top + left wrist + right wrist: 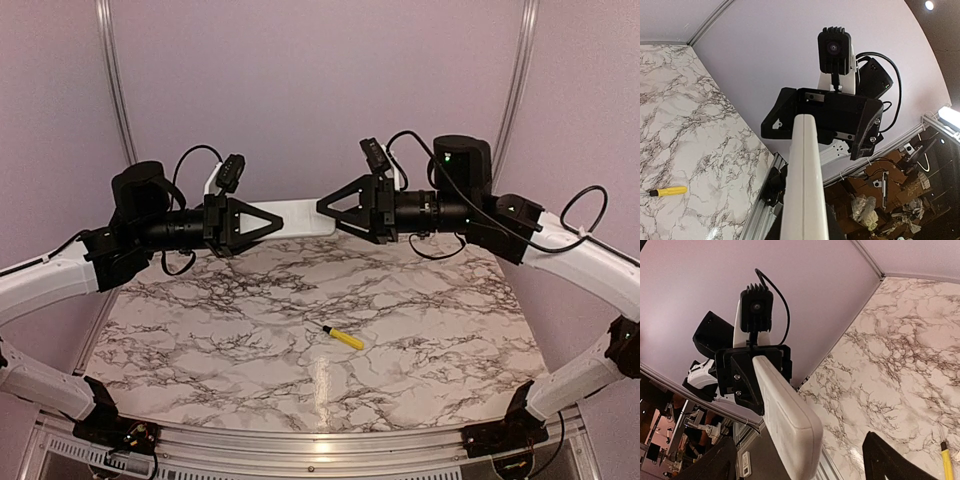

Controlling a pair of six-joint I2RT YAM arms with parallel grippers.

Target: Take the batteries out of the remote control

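Observation:
The white remote control (298,216) hangs level in the air above the far part of the table, between my two grippers. My left gripper (277,222) is shut on its left end; in the left wrist view the remote control (805,175) runs from my jaws up toward the other gripper (825,117). My right gripper (322,207) stands open around the right end. In the right wrist view its dark fingers (890,460) sit wide apart, clear of the remote control (785,410). The batteries are hidden.
A yellow-handled screwdriver (345,337) with a black tip lies on the marble tabletop (420,330), near its middle. It also shows at the edges of both wrist views, screwdriver (667,191) and screwdriver (945,462). Pale walls close in the back and sides.

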